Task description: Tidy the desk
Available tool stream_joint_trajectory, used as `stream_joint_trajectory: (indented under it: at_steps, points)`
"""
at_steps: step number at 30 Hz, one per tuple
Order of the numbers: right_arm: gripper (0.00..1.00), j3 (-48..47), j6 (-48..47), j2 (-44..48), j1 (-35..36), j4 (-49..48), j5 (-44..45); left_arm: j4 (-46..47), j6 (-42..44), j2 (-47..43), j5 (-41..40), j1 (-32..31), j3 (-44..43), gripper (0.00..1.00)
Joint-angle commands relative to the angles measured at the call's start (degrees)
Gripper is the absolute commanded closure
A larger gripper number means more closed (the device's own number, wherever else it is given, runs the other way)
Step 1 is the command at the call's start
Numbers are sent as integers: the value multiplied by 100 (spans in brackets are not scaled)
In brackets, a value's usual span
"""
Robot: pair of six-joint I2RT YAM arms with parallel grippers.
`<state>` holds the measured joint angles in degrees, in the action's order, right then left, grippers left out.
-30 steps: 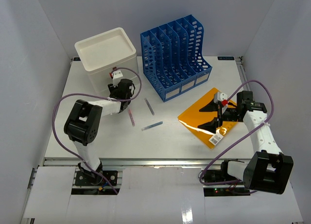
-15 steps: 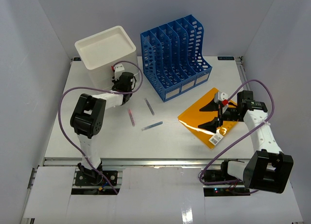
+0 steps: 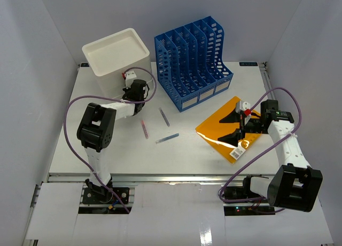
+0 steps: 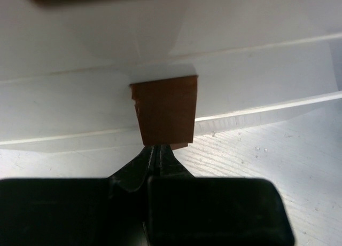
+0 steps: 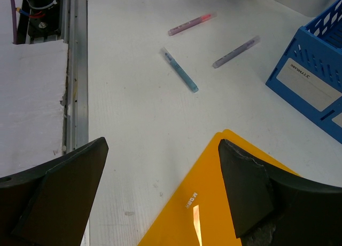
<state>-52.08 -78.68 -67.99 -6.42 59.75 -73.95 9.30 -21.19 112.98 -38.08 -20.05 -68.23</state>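
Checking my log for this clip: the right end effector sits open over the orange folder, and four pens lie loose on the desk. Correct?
Three pens lie loose on the desk, not four: a pink pen, a purple pen and a blue pen, per the top external view. The right end effector does sit open over the orange folder.

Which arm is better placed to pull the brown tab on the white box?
Left. The left gripper is shut on the brown tab on the white box, while the right gripper hangs open over the yellow folder across the desk.
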Motion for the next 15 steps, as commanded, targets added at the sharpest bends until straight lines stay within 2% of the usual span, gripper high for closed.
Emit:
stream_joint_trajectory:
  at_steps: [1,3,4,6,10,12,15]
  points:
    - [10,-224,-148,-31,-53,107,-225,-110,-401,-239,293,147,217,97]
    - [10,-233,-160,-33,-53,115,-228,-124,-501,-288,324,144,271,93]
    - [10,-233,-166,-39,-53,134,-234,-148,-633,-312,354,133,319,86]
    - [10,-241,-199,-48,-53,166,-234,-165,-748,-337,387,132,344,83]
    - [10,-259,-271,-66,-53,230,-242,-192,-834,-268,380,106,328,47]
    - [10,-259,-280,-74,-53,239,-234,-218,-801,-205,342,106,251,42]
    - [10,-259,-285,-74,-53,244,-225,-226,-686,-121,269,115,127,40]
